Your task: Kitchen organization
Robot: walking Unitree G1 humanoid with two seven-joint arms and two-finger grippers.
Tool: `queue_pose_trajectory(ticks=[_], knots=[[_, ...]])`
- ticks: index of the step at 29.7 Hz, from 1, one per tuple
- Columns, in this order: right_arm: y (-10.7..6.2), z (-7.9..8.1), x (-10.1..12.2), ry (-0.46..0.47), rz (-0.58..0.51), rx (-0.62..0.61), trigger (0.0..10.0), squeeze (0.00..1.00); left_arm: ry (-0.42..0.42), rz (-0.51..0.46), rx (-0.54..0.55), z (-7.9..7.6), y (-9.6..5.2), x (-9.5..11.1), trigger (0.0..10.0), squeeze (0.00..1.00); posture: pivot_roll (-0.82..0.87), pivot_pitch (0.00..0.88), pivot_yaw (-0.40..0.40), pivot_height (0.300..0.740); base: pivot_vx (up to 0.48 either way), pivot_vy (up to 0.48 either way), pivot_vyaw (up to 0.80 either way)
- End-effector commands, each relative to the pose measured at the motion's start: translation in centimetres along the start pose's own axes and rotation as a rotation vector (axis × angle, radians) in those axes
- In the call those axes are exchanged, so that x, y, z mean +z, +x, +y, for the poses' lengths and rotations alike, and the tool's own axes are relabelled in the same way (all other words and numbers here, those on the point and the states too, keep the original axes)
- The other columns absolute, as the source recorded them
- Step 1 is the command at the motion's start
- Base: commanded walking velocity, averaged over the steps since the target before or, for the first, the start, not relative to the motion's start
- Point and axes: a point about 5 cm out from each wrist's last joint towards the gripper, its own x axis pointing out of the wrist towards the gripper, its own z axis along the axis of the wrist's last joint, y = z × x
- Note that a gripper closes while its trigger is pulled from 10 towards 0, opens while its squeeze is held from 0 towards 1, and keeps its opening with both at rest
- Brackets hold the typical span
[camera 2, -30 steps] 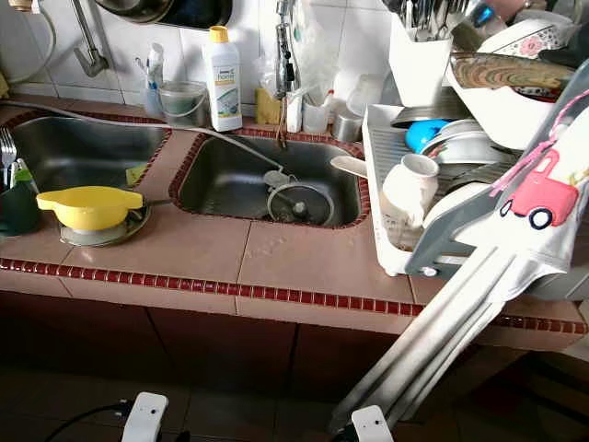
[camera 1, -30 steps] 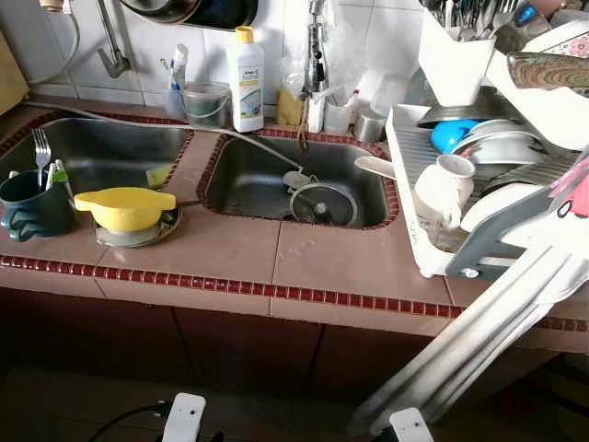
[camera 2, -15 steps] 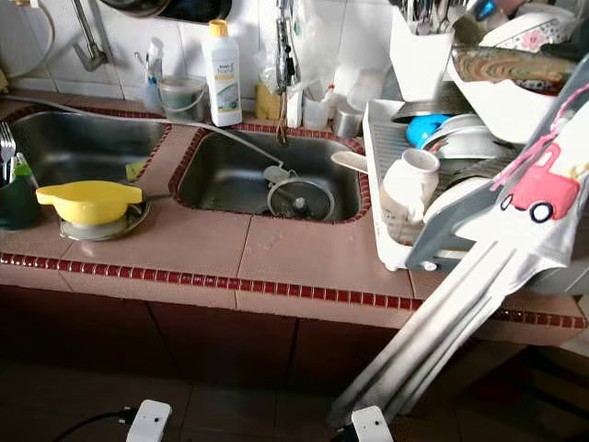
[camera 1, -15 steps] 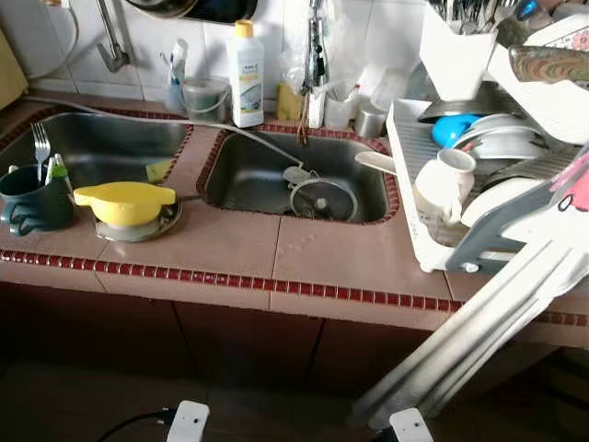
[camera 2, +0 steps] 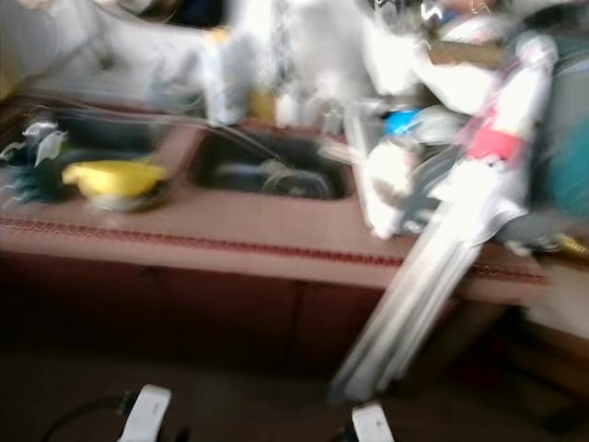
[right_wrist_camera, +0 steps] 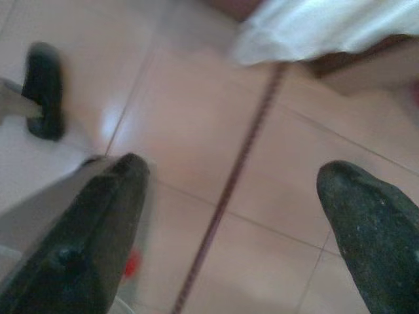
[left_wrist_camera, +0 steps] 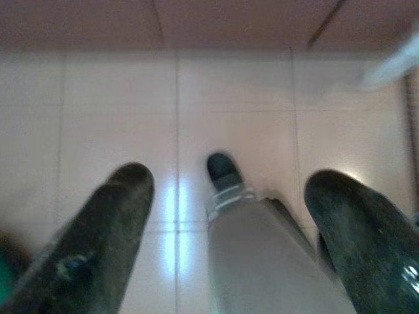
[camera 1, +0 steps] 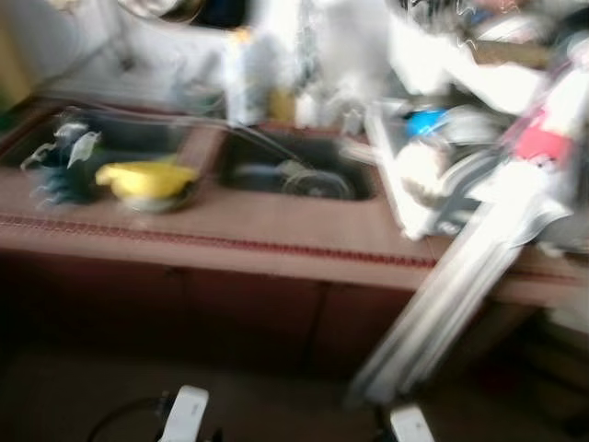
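Jaws of the left gripper (left_wrist_camera: 222, 216) and the right gripper (right_wrist_camera: 229, 222) stand spread, holding nothing, above the pale floor tiles (right_wrist_camera: 196, 131). On the table (camera 1: 276, 230), blurred, a yellow bowl (camera 1: 147, 177) sits left of the sink (camera 1: 294, 166); the dish rack (camera 1: 451, 175) stands to the sink's right.

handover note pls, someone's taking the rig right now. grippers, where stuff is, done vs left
Head views are blurred; the camera is moving.
Left gripper: open, holding nothing, hanging over the tiled floor.
Right gripper: open, holding nothing, also over the floor.
Counter: yellow bowl on the left beside a dark mug; two sinks behind; crowded white dish rack on the right; a white cloth hangs down over the counter edge.
Done: nothing visibly put away.
Left: bowl, mug and rack contents, as far as the blur allows.
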Motion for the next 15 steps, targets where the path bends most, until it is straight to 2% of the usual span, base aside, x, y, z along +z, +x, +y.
queue_pose_trajectory(ticks=[1,15], knots=[[-0.20,0.05,-0.83,0.009,0.019,-0.006,10.0,0.00,0.003,0.066,-0.014,-0.43,-0.16,-1.20,10.0,0.00,-0.12,0.000,-0.028,0.732,0.000,0.000,0.00],[-0.15,0.00,-0.54,0.018,0.004,-0.009,10.0,0.00,-0.009,0.029,-0.021,-0.22,-0.15,-0.75,10.0,0.00,-0.12,0.000,-0.024,0.732,0.000,0.000,0.00]])
